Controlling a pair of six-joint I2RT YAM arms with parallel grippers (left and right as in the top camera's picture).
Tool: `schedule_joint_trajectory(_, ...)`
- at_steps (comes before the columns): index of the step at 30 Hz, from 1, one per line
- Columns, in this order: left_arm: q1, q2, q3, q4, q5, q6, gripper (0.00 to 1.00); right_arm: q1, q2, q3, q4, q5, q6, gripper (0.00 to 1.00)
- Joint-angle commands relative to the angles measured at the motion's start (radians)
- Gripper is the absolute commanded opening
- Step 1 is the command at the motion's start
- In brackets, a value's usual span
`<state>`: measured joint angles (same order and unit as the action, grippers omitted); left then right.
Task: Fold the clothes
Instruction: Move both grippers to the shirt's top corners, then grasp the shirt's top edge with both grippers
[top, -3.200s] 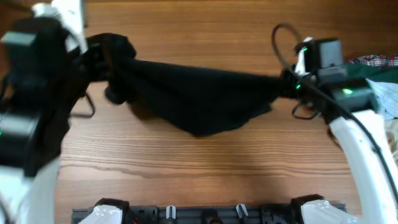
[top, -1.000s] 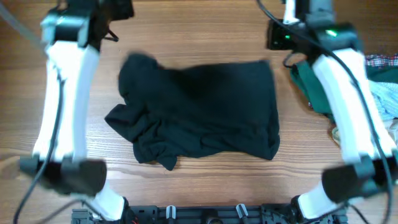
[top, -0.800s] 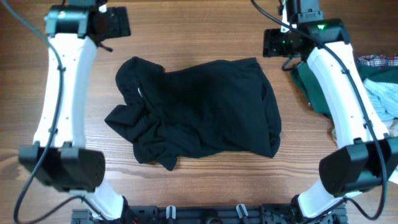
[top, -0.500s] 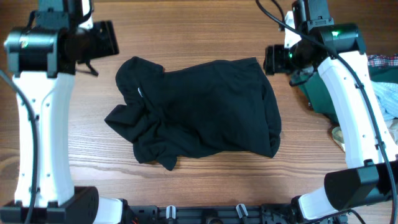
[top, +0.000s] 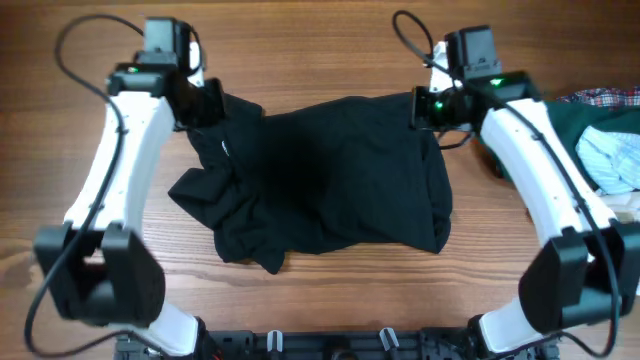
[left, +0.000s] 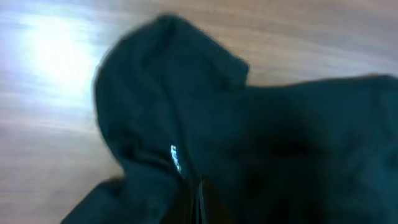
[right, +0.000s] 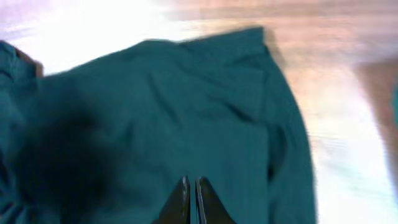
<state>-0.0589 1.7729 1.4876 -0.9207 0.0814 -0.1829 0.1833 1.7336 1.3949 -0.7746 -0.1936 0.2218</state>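
Note:
The black polo shirt (top: 330, 180) lies crumpled on the wooden table, its left side bunched and a small white logo (top: 224, 150) near the upper left. My left gripper (top: 205, 103) is over the shirt's upper left corner. In the left wrist view its fingers (left: 198, 190) are shut well above the fabric (left: 280, 137) close to the logo (left: 176, 157). My right gripper (top: 422, 108) is over the upper right corner. In the right wrist view its fingers (right: 191, 183) are shut with nothing between them, above the shirt (right: 155, 112).
A dark green garment (top: 575, 120), a pale blue garment (top: 610, 160) and a bit of plaid cloth (top: 600, 97) lie at the right edge. A black rail (top: 330, 345) runs along the table's front edge. Bare wood (top: 330, 40) shows behind the shirt.
Both arms have come in from outside the shirt, the left also from behind it, and now sit over its two upper corners. The shirt, earlier stretched in the air between the grippers, lies still on the table.

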Motion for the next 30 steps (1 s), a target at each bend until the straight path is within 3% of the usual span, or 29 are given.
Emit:
schedule_joint_trajectory(1,-0.002,0.044,-0.031,0.069,0.031,-0.008,0.05,0.006,0.090,-0.024,0.142,-0.053,0.014,0.07)
schedule_joint_trajectory(5,-0.003,0.056,-0.031,0.077,0.034,-0.008,0.07,0.006,0.198,-0.023,0.278,-0.120,0.013,0.20)
schedule_joint_trajectory(9,-0.002,0.056,-0.031,0.043,0.034,-0.008,0.08,-0.006,0.315,-0.021,0.403,-0.119,-0.027,0.45)
schedule_joint_trajectory(11,-0.003,0.056,-0.031,0.021,0.034,-0.008,0.08,-0.023,0.348,-0.021,0.436,-0.119,-0.040,0.50)
schedule_joint_trajectory(16,-0.003,0.056,-0.031,-0.011,0.034,-0.008,0.09,-0.101,0.370,-0.021,0.457,-0.127,-0.066,0.53)
schedule_joint_trajectory(20,-0.003,0.056,-0.031,-0.009,0.034,-0.008,0.10,-0.160,0.371,-0.022,0.444,-0.269,-0.093,0.52)
schedule_joint_trajectory(28,-0.003,0.056,-0.031,-0.008,0.034,-0.008,0.10,-0.155,0.371,-0.023,0.350,-0.287,-0.172,0.50)
schedule_joint_trajectory(30,-0.003,0.056,-0.031,-0.008,0.034,-0.008,0.11,-0.150,0.370,-0.023,0.330,-0.287,-0.173,0.45)
